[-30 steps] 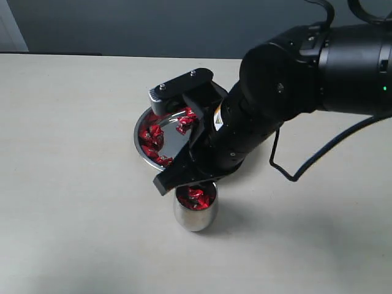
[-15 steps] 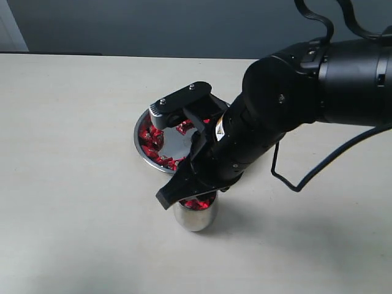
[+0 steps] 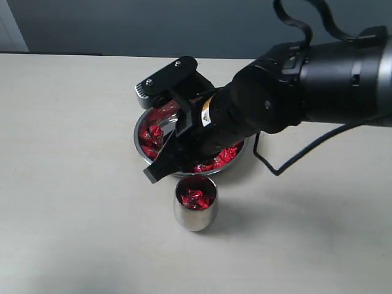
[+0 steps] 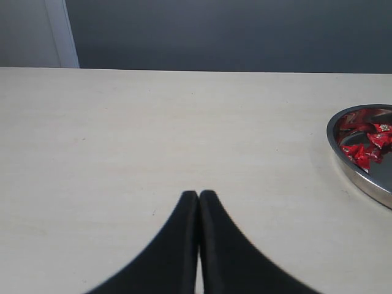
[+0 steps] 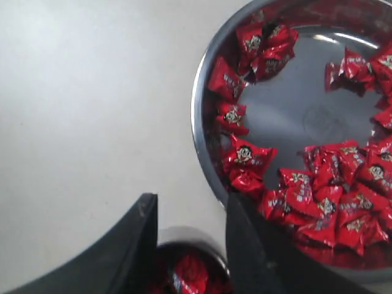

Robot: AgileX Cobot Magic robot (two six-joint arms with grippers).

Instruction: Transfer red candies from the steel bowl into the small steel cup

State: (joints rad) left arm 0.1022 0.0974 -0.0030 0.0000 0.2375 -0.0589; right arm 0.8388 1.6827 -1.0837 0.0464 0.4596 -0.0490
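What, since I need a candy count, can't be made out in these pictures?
- Exterior view: the right arm covers much of the bowl; candies under it are hidden.
- Exterior view: the cup shows only its top layer.
- Right wrist view: the picture edge and the gripper fingers cut off the cup and part of the bowl.
- Left wrist view: only a sliver of bowl; no cup.

Pale table (image 3: 73, 184), dark grey wall (image 3: 122, 24)
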